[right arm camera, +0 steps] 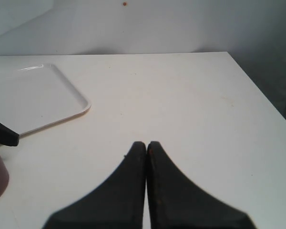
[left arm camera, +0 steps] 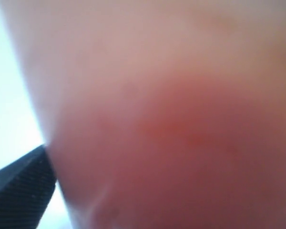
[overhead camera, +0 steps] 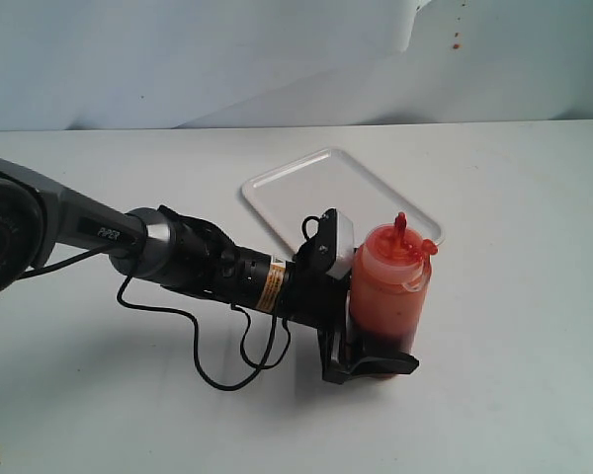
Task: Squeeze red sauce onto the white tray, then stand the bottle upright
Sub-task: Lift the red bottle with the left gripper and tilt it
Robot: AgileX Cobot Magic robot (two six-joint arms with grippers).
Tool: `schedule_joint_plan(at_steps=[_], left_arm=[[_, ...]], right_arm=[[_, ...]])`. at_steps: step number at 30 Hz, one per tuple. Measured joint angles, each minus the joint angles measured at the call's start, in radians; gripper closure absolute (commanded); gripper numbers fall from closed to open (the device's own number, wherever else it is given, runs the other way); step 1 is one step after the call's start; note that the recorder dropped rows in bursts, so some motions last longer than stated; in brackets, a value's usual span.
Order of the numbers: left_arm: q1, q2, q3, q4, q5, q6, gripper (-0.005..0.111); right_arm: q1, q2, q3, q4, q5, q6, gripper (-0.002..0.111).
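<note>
The left gripper (overhead camera: 376,351) is closing on the bottle (overhead camera: 388,281) just beside the white tray (overhead camera: 306,193); the right gripper (right arm camera: 147,145) is closed. Squeeze only once it is tilted above the tray.

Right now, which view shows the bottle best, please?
The exterior view: the bottle stands whole and upright between the left gripper's fingers. The left wrist view shows only its blurred red wall; the right wrist view, perhaps a sliver at the edge.
</note>
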Motion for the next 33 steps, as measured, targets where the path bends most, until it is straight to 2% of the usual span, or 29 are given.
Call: schedule_joint_plan(at_steps=[6, 10, 26, 33], left_arm=[[0.000, 0.000, -0.005, 0.034, 0.002, 0.000, 0.086], [0.000, 0.000, -0.005, 0.055, -0.005, 0.000, 0.107], [0.002, -0.004, -0.005, 0.080, -0.018, 0.004, 0.106], [0.040, -0.052, -0.005, 0.263, -0.034, 0.004, 0.106]], right_arm=[[0.000, 0.000, 0.000, 0.000, 0.000, 0.000, 0.108], [0.000, 0.000, 0.000, 0.000, 0.000, 0.000, 0.108], [0.000, 0.000, 0.000, 0.000, 0.000, 0.000, 0.108], [0.000, 0.000, 0.000, 0.000, 0.000, 0.000, 0.108]])
